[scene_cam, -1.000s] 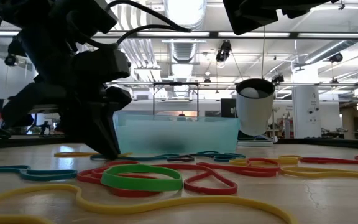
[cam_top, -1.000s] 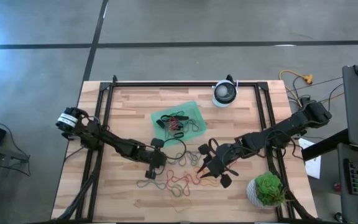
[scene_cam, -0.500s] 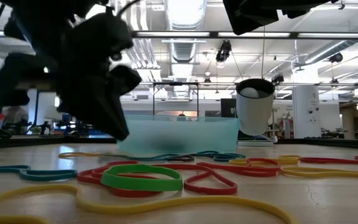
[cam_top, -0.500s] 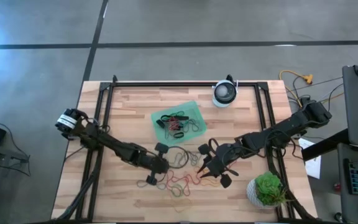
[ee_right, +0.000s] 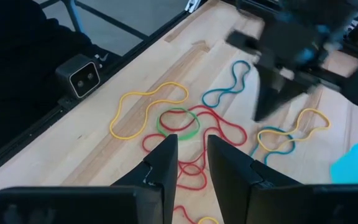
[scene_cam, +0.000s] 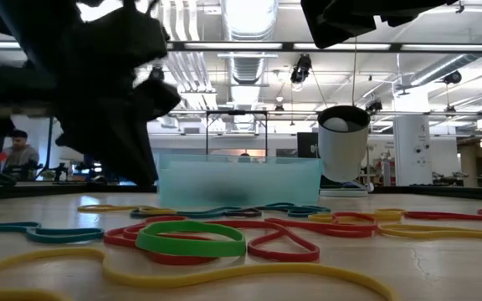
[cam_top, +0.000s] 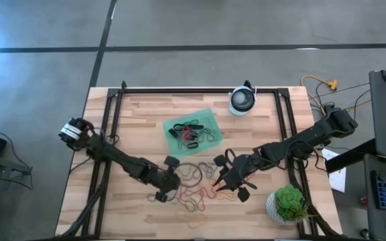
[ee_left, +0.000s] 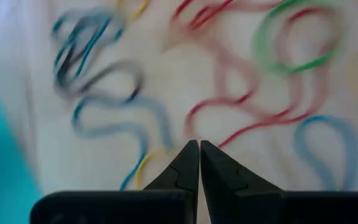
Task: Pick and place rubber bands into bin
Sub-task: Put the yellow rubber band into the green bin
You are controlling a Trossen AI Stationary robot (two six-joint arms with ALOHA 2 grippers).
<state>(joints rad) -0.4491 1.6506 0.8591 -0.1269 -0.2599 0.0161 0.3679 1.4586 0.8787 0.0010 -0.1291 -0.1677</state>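
Note:
Rubber bands [cam_top: 191, 192] in red, green, yellow and blue lie loose on the wooden table near its front edge, a yellow one nearest the low camera. The green bin [cam_top: 193, 130] stands farther back with several bands in it. My left gripper [ee_left: 198, 144] hovers shut a little above the loose bands [ee_right: 179, 121] with nothing between its fingers; it also shows from above [cam_top: 177, 179]. My right gripper [ee_right: 191, 146] hangs open over the right side of the heap, holding nothing.
A round white device [cam_top: 242, 100] stands at the far edge and a green plant [cam_top: 288, 204] at the near right corner. Black frame rails [cam_top: 109, 120] run along the table's sides. A small camera block [ee_right: 82, 74] sits at the near edge.
My left gripper has risen off the table beside the bin and moved toward the table's near edge, over the loose bands. The bands on the table lie as before.

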